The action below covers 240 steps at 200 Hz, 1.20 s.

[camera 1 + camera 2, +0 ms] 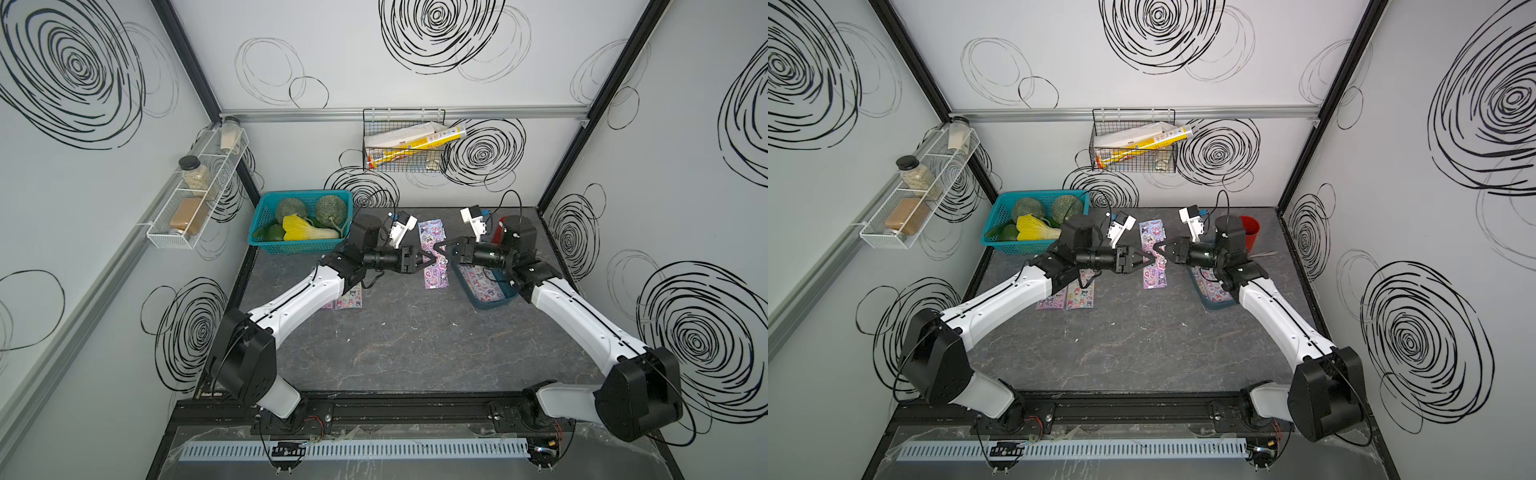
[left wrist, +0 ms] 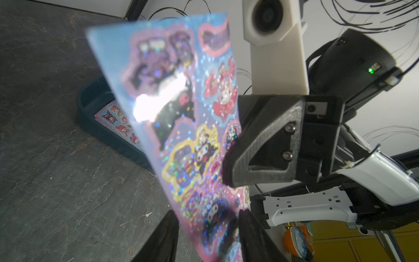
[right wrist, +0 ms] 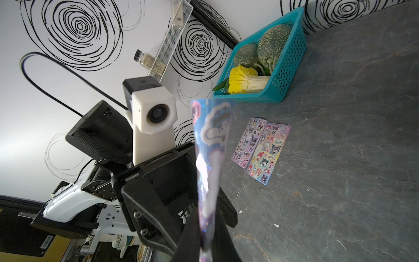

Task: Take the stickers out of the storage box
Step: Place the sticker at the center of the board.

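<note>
Dark marbled table [image 1: 415, 332] in both top views: the left gripper [image 1: 433, 258] and right gripper [image 1: 441, 248] meet at mid-table on one sheet [image 1: 430, 233]; more stickers [image 1: 482, 286] lie in the box [image 1: 492, 306] under the right arm. Left wrist view: left fingers [image 2: 164, 238] stand apart either side of the sheet. Right wrist view: right fingers [image 3: 226, 247] are clamped on its edge; two loose sheets [image 3: 260, 149] lie flat near the basket [image 3: 285, 68].

The near half of the tabletop [image 1: 415, 353] was left unobstructed. The middle was barred by the left gripper [image 1: 434, 258] and right gripper [image 1: 444, 248], met tip to tip at a sticker sheet [image 1: 430, 232]. Far sides were taken by the lattice basket [image 1: 266, 246] and storage box [image 1: 492, 306] (red cup [image 1: 1252, 230] behind).
</note>
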{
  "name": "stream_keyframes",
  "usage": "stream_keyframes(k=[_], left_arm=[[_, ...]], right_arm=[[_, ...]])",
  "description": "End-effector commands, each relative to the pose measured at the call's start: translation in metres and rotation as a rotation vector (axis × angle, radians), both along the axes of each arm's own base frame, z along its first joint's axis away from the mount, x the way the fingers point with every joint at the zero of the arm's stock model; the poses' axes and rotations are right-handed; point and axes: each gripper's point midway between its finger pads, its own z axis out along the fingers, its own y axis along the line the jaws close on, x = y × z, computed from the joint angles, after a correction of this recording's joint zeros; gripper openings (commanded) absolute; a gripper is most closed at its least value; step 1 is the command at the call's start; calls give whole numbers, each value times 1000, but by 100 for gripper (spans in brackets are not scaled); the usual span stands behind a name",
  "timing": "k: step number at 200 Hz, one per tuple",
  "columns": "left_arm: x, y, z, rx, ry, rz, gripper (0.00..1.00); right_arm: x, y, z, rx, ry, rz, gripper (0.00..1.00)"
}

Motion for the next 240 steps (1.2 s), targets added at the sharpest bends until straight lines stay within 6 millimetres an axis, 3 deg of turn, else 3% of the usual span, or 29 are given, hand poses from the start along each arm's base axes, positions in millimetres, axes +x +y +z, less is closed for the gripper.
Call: stream_keyframes(k=[1, 33, 62, 85, 104, 124, 176, 219, 240], left_arm=[[-3, 4, 25, -84, -54, -10, 39], [-4, 4, 26, -80, -52, -11, 12], [-1, 8, 26, -74, -54, 6, 1], [2, 14, 25, -66, -52, 25, 0], [5, 24, 25, -61, -49, 42, 0], [7, 40, 28, -67, -55, 58, 0], [1, 63, 25, -28, -51, 6, 0], [-17, 55, 32, -70, -36, -123, 0], [-24, 50, 39, -69, -54, -153, 0]], right_arm=[[-1, 5, 4, 18, -23, 17, 13], [2, 6, -3, 4, -10, 9, 12], [5, 4, -9, -24, -5, -5, 13], [7, 2, -12, -53, -6, -25, 14], [12, -4, -15, -85, -7, -74, 26], [16, -9, -16, -98, -9, -117, 46], [11, 1, -15, -1, -3, -44, 84], [-2, 14, -9, 89, -10, 80, 100], [-4, 19, -13, 96, -6, 114, 100]])
